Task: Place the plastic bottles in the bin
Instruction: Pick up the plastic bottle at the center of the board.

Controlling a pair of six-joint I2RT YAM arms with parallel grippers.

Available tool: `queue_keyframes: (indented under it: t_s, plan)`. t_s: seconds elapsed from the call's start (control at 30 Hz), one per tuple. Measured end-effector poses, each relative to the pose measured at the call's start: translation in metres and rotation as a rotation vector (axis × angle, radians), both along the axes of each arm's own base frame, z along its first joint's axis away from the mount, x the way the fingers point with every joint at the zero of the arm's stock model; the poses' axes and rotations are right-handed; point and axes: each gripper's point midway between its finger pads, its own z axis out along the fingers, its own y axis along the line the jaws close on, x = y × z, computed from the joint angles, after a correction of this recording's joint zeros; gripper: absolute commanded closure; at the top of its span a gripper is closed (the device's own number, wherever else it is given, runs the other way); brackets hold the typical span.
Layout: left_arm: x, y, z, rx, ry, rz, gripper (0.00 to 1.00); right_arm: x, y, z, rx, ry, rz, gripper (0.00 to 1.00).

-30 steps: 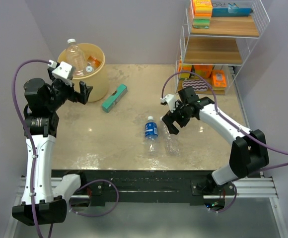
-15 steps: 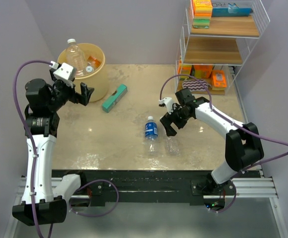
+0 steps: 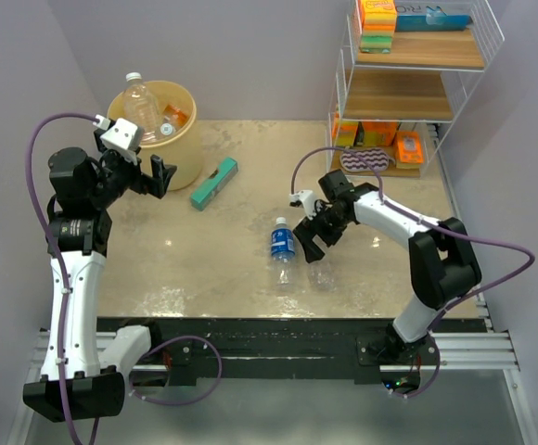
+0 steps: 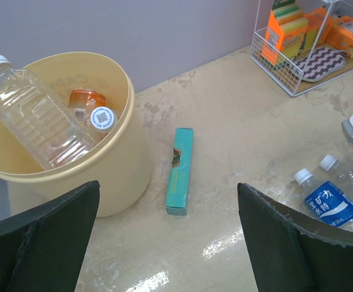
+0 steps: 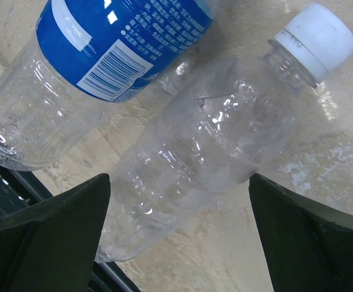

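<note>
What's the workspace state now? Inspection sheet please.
Surface: beige table, glossy, no spill seen.
Job's things: blue-labelled bottle and clear bottle lying side by side on table; bin holds large clear bottle, orange bottle.
Clutter: teal box beside bin.
Grippers: left gripper open, empty, beside bin; right gripper open, over the clear bottle.
Cables: purple cables loop from both arms.
Surroundings: white wire rack with orange packs, back right.

Bin [image 3: 184,159]: pale yellow, round; was stood upright at the far left of the surface [image 3: 213,264].
Large clear bottle [image 3: 141,104]: white-capped; was leaned inside the bin, neck above the rim.
Orange bottle [image 4: 85,98]: was lodged low inside the bin.
Blue-labelled bottle [image 3: 282,243]: was laid flat mid-surface, cap toward the far edge.
Clear bottle [image 5: 207,152]: unlabelled, white-capped; was laid flat just beside the blue-labelled one.
</note>
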Motion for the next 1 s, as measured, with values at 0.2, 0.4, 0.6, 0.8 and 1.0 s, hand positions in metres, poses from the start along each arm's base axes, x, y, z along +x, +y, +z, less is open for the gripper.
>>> queue_keyframes:
  t_s: [0.2, 0.4, 0.6, 0.8, 1.0]
  plan:
    - [0.0, 0.0, 0.0, 0.0, 0.0, 0.0, 0.01, -0.01, 0.01, -0.015, -0.027, 0.03, 0.038, 0.01]
    - [0.0, 0.0, -0.001, 0.0, 0.001, 0.0, 0.01, -0.015, 0.011, -0.028, -0.07, 0.051, 0.052, 0.01]
    - [0.0, 0.0, -0.003, 0.0, 0.006, 0.001, 0.01, -0.009, 0.003, -0.035, -0.142, 0.017, 0.04, 0.01]
    - [0.001, 0.0, -0.014, -0.002, 0.028, 0.001, 0.01, -0.002, -0.006, -0.038, -0.21, -0.028, 0.027, 0.01]
    - [0.001, 0.0, -0.021, -0.003, 0.043, 0.0, 0.01, 0.001, -0.012, -0.039, -0.242, -0.048, 0.016, 0.06]
